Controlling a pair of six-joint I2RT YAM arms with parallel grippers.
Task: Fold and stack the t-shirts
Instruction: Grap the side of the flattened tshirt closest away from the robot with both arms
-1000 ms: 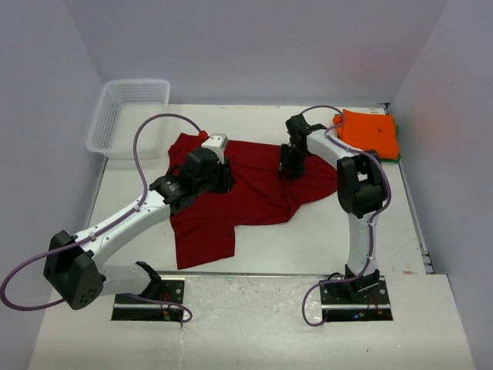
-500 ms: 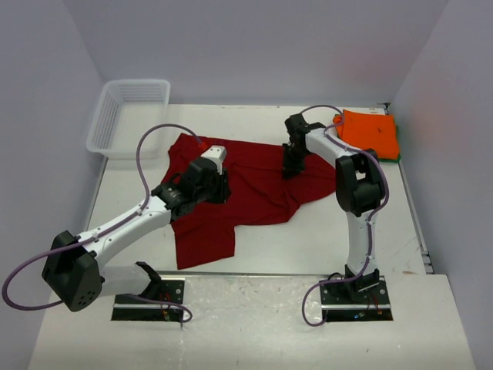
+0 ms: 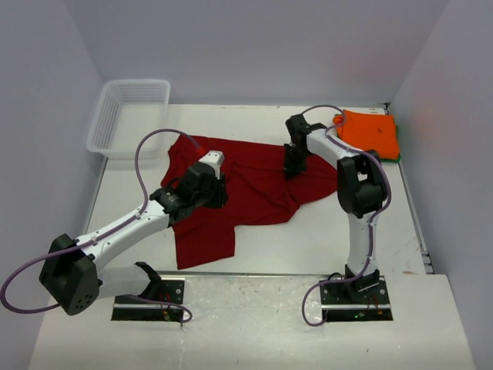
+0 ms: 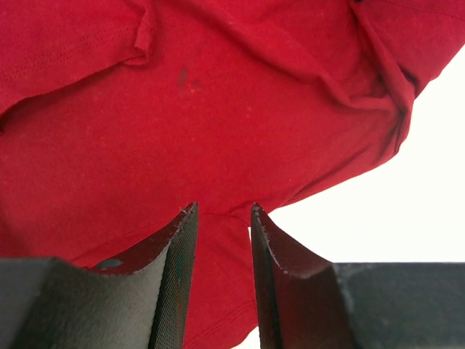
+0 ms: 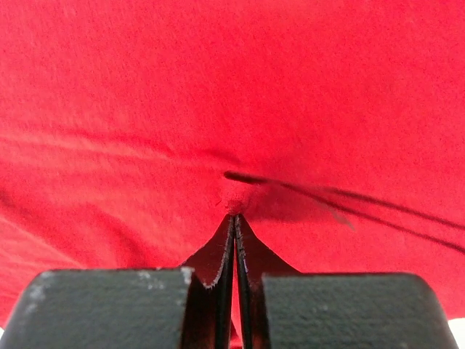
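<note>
The dark red t-shirt [image 3: 254,185] lies spread and rumpled across the table's middle. My left gripper [image 3: 218,194] hovers over its left part with its jaws open and nothing between them; in the left wrist view [image 4: 223,211] red cloth [image 4: 218,109] lies below the fingertips. My right gripper [image 3: 293,165] is shut on a pinch of the red shirt near its right upper part; the right wrist view [image 5: 234,214] shows cloth [image 5: 240,94] puckered at the tips. The bright orange t-shirt [image 3: 371,132] lies folded at the back right, a green edge [image 3: 397,156] under it.
A white mesh basket [image 3: 127,117] stands at the back left corner. Bare white table [image 3: 323,231] lies in front of the red shirt. Grey walls enclose the table on three sides.
My left gripper has moved toward me and slightly left over the red shirt. My right gripper has closed on the cloth, barely shifting.
</note>
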